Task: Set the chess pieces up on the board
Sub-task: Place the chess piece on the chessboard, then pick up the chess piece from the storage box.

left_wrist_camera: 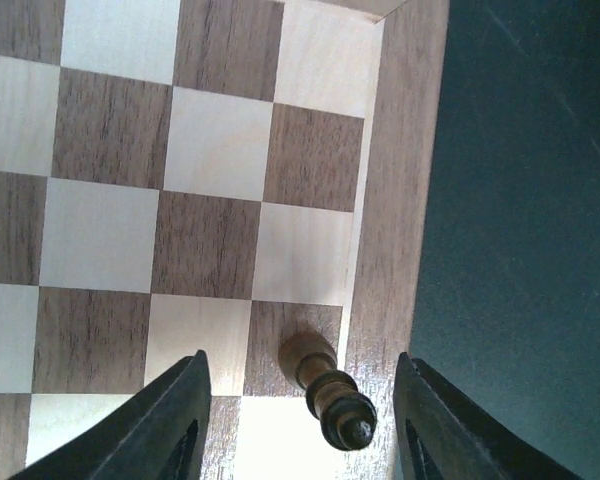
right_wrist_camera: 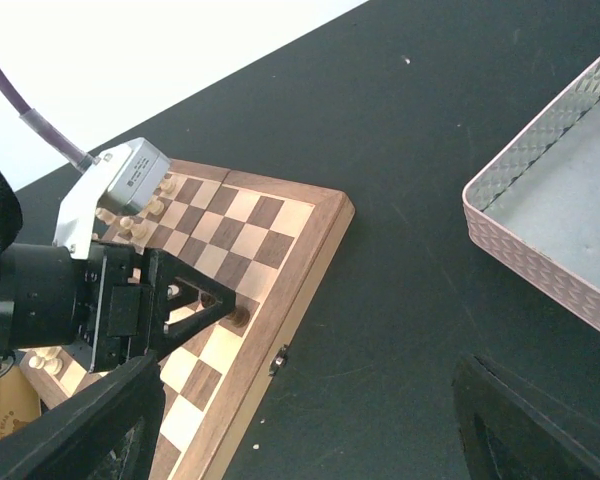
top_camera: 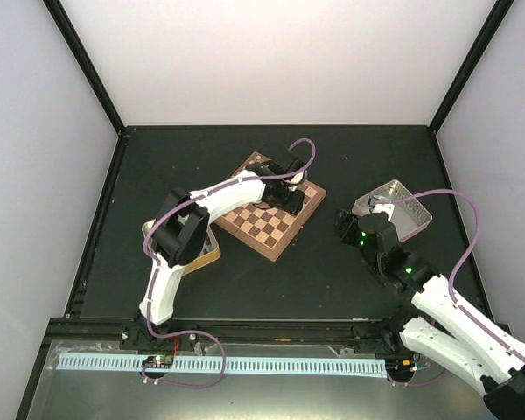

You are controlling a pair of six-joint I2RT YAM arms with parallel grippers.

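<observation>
L fingers point(left_wrist_camera: 170, 420) stood spread over the board point(left_wrist_camera: 110, 230), gripping nothing. One dark piece point(left_wrist_camera: 325, 388) stood between them with a gap on both sides, a bit nearer the rim-side finger than the other. Its base sat inside a dark sq in the file right next to the board's wooden rim. It looked upright, tho the wrist cam's angle made that hard to be sure of. My read: the step in hand was the let-go and pull-back after placing. To do it well you'd want a straight vertical lift w/ no sideways drift or wrist roll, and the fingers kept wide till their tips were above the piece's head. The piece was small and top-heavy-looking, so a light brush from either finger would prob tip it onto the rim or off onto the desk point(top_camera: 332, 271). From the R wrist cam the same piece showed under the L fingers near the board's near edge, w/ pale pieces point(right_wrist_camera: 140, 215) ranked at the far end. R fingers point(right_wrist_camera: 80, 430) hung released and wide above bare desk, nothing between them, well apart from the board and near the metal tray point(right_wrist_camera: 560, 220). Most dark men weren't on the board yet, so I'd call the task about half done.
</observation>
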